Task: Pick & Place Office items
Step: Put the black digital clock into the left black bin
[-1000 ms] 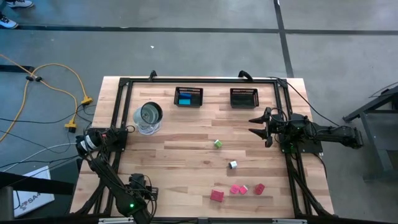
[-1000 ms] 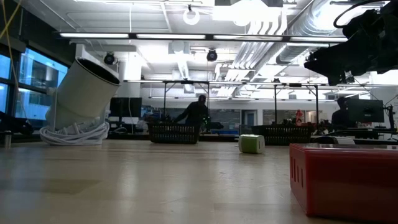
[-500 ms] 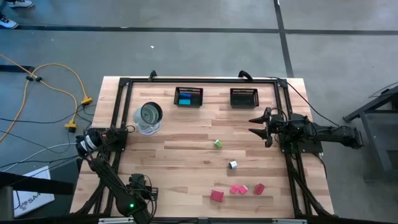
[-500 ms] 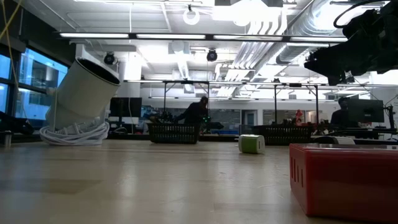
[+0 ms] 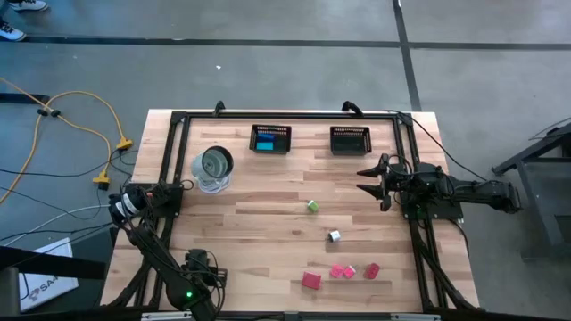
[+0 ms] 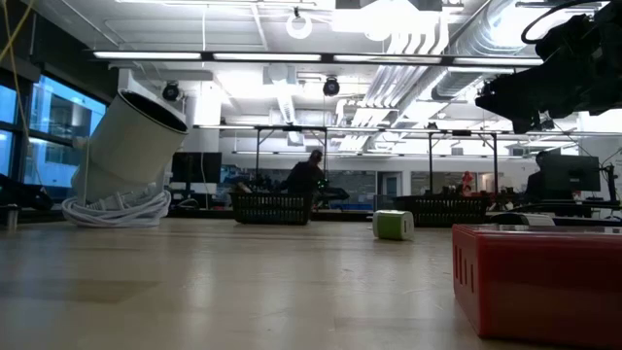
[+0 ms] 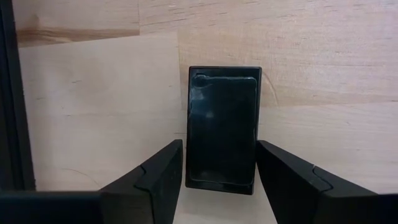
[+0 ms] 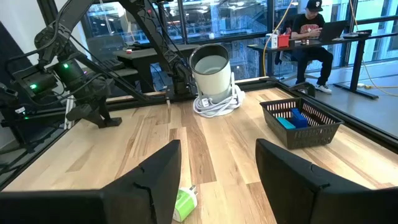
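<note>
Your left gripper (image 7: 217, 180) sits at the table's (image 5: 268, 192) near left corner with its fingers straddling a black block (image 7: 222, 127), closed in to its long sides but, as far as you can tell, not yet lifting it. It looks stiff, light and glossy, so expect some slip; squeeze those flat sides. The right gripper (image 5: 373, 181) hangs open by the right edge, with baskets (image 5: 270, 139) far off and the green block (image 5: 312, 206) mid-table; nothing blocks you.
</note>
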